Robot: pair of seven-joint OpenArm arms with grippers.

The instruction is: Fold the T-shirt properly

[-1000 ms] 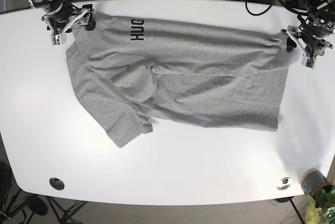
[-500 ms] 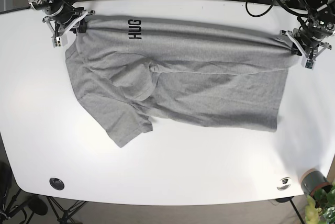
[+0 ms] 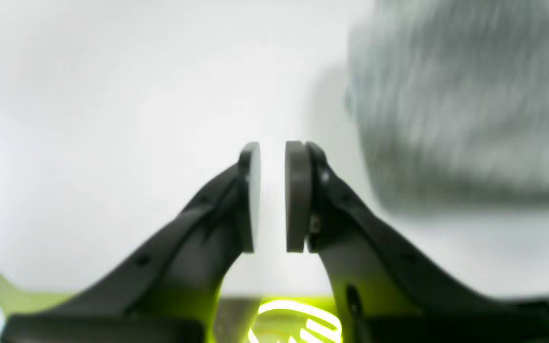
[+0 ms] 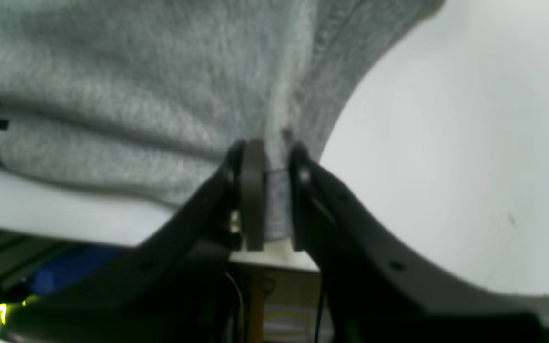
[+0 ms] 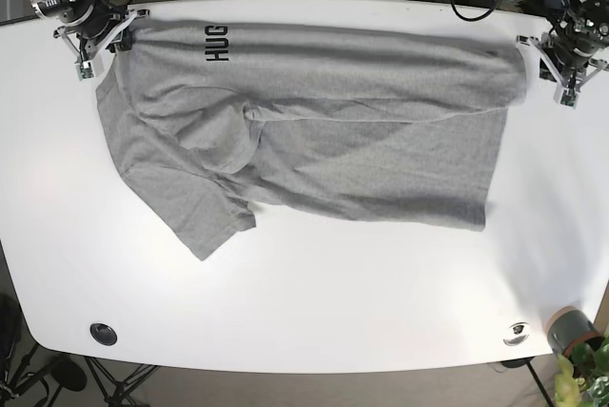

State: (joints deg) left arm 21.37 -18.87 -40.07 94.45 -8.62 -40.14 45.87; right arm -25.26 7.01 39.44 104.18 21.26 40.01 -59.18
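The right gripper (image 4: 271,195) is seen at the far left corner of the table (image 5: 314,312) in the base view, its jaws closed onto a fold of the T-shirt (image 4: 136,95), with grey cloth pinched between the pads. The left gripper (image 3: 269,195) is held at the far right corner, its jaws parted by a narrow gap, with nothing seen between the pads.

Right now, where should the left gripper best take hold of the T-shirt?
Probably the hem corner of the T-shirt beside the left gripper, coming from the table's far edge: that corner lies flat and free, while the right gripper pinches the opposite end.
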